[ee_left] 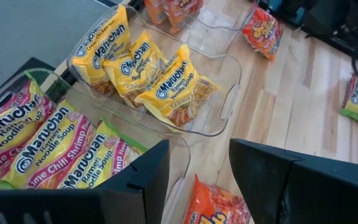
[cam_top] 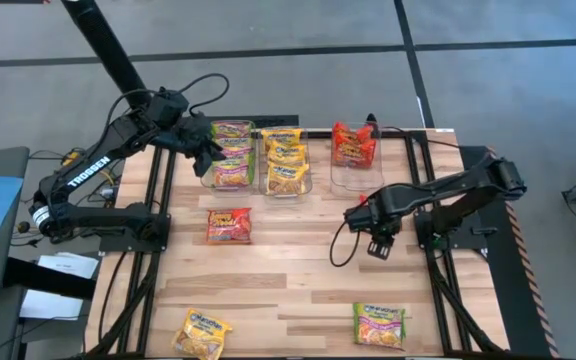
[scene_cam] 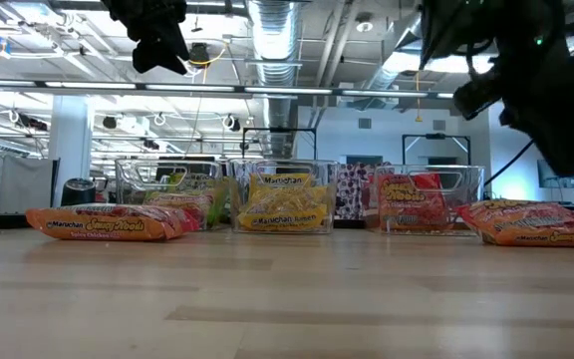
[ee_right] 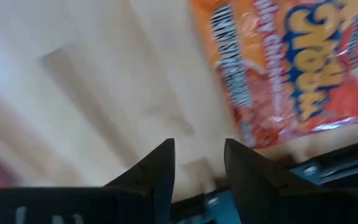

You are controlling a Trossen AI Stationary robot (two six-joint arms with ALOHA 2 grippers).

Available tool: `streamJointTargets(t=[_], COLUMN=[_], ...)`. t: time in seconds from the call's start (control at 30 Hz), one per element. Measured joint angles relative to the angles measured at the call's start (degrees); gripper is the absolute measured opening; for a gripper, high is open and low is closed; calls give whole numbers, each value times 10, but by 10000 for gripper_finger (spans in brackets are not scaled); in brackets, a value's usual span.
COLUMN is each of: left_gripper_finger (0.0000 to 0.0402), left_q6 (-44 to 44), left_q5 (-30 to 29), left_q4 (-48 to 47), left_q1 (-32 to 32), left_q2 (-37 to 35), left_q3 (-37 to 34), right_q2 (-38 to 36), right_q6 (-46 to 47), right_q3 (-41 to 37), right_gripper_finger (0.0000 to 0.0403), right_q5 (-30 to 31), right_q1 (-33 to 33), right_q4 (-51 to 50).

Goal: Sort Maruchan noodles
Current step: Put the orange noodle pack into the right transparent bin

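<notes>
Most Maruchan noodles (cam_top: 286,160) sit sorted in the clear bins (cam_top: 318,186); nearer than those bins, four packets wait: two red-orange (cam_top: 229,226), one yellow (cam_top: 201,333), one green (cam_top: 380,324); the left gripper (cam_top: 205,152) and right gripper (cam_top: 379,248) hang spread, empty.

- Wooden table (cam_top: 298,280), its pale planks bare between the scattered items.
- Three clear plastic bins (cam_top: 356,178) in a row along the far edge of the table.
- Black cable (cam_top: 340,250) looping across the boards.
- Ceiling duct (scene_cam: 272,25) in the room behind.
</notes>
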Motion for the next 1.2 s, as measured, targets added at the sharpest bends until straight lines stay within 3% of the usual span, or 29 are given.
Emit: streamJointTargets(t=[0.3, 0.87, 1.0, 1.2], left_gripper_finger=[153, 153, 153, 153], left_q6=[-16, -45, -46, -46], left_q5=[-15, -45, -45, -45], left_q4=[3, 17, 17, 17], left_q1=[0, 0, 0, 0], left_q2=[0, 0, 0, 0], left_q3=[0, 0, 0, 0], right_q2=[0, 8, 23, 28], right_q6=[25, 56, 56, 57], right_q3=[-85, -201, -202, -201], right_gripper_finger=[162, 158, 123, 26], right_q5=[67, 65, 54, 43], right_q1=[-4, -27, -25, -25], right_q4=[38, 204, 207, 214])
